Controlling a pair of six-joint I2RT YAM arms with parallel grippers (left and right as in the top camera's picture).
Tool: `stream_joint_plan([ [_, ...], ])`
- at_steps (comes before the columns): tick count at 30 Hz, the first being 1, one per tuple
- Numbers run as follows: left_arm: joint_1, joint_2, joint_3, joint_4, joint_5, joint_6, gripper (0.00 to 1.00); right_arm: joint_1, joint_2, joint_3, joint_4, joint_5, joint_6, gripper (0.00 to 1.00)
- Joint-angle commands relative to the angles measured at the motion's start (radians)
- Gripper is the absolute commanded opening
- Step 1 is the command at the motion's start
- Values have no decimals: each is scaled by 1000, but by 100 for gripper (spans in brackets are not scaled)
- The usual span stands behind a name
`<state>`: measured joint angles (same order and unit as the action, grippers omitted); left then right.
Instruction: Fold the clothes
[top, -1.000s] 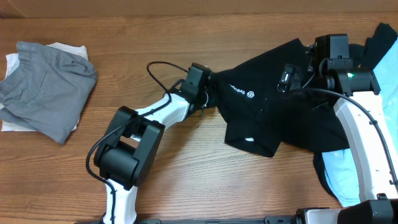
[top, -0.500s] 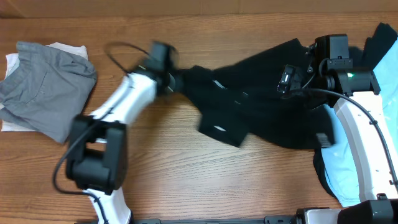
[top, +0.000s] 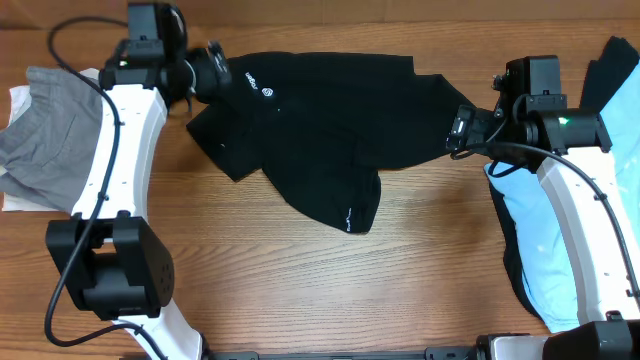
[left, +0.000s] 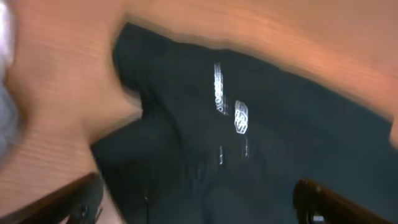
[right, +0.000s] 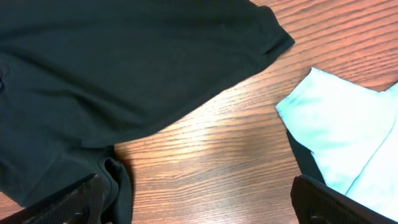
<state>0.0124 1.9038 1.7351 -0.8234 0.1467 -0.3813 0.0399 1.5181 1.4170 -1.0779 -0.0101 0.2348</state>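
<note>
Specimen: black T-shirt (top: 330, 110); soft, light, limp knit; no stiffness, so I judge it will sag and drag on the wooden table (top: 300, 300) rather than move as one piece; not fragile, not slippery. Best hold, by my reckoning: a pinch at an edge (shoulder seam, sleeve cuff or hem corner); a pinch mid-panel would only raise a tent.

Position: it lies rumpled across the far middle of the table; one flap (top: 345, 205) reaches toward the near side; white logo (top: 258, 83) faces up near its left end.

My left gripper (top: 213, 72) sits at that left end, just beside the logo; the wrist view is blurred, yet the fingers stand wide apart over the cloth, nothing pinched. My right gripper (top: 462, 127) is at the shirt's right edge; jaws spread and bare.

Also present: light blue garment (top: 530, 240) on the near side of the right gripper; grey garment (top: 50, 150) far left, apart from the shirt.
</note>
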Motion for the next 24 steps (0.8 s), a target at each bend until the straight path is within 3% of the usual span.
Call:
stream_joint_plan([
  [1, -44, -10, 3, -155, 166, 18, 100, -3, -3, 9, 0, 10, 2, 100],
  [5, -128, -10, -35, -317, 186, 11, 100, -3, -3, 9, -3, 10, 2, 100],
  [9, -233, -10, -143, -330, 187, -74, 100, -3, -3, 9, -5, 10, 2, 100],
  [14, -347, -10, -325, -228, 194, -296, 100, -3, -3, 9, -11, 10, 1, 100],
  [16, -399, -10, -425, -111, 223, -400, 99, -3, -3, 9, -11, 10, 1, 100],
  [24, -454, -10, -567, 89, 95, -636, 94, -3, -3, 9, -14, 10, 2, 100],
])
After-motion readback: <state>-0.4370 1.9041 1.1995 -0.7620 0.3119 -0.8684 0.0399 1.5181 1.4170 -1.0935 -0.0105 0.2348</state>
